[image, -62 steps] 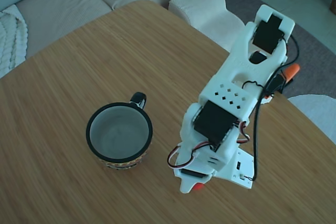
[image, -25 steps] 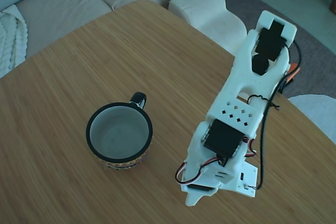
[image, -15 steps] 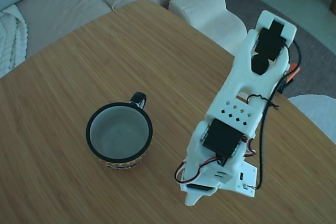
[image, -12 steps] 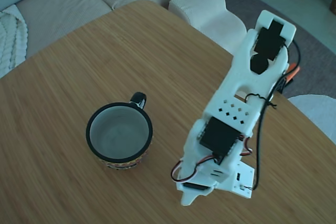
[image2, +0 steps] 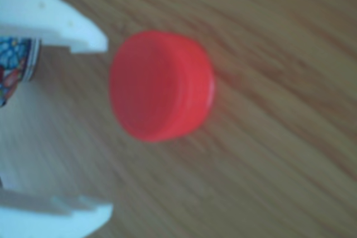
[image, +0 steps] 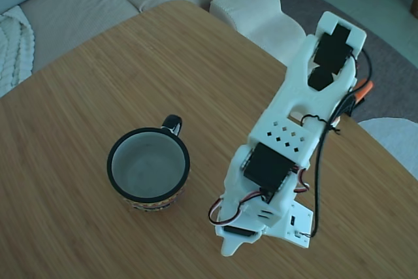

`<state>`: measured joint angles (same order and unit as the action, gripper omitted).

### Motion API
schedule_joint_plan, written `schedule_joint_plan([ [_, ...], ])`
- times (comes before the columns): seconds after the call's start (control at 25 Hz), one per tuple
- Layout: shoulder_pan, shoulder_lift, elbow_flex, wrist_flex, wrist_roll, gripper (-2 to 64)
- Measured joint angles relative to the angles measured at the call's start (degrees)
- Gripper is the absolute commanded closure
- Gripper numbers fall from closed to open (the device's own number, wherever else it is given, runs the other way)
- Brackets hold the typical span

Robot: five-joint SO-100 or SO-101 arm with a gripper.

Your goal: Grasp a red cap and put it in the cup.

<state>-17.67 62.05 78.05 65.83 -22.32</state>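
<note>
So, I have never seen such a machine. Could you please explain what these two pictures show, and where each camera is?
The white machine is a small robot arm standing on a wooden table. The fixed view looks down from above: left of the arm stands the cup, apparently empty. The other view is very close to the table, seemingly from the arm itself. Its tool is open; two white fingers enter from the left. Just in front of them the red cap lies on the wood. It is not held. The arm hides it from the fixed view.

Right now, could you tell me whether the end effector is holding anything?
Nothing is held: the end effector is open, and the red cap lies on the table just beyond its fingertips.
</note>
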Motion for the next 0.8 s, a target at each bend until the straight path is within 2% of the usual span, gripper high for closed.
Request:
schedule_joint_plan([
  [0.32, 0.2, 1.9, 3.9, -0.1, 0.0, 29.1],
  [0.52, 1.0, 3.3, 7.2, -3.2, 0.0, 29.1],
  [0.8, 1.2, 3.3, 9.1, -3.3, 0.0, 29.1],
])
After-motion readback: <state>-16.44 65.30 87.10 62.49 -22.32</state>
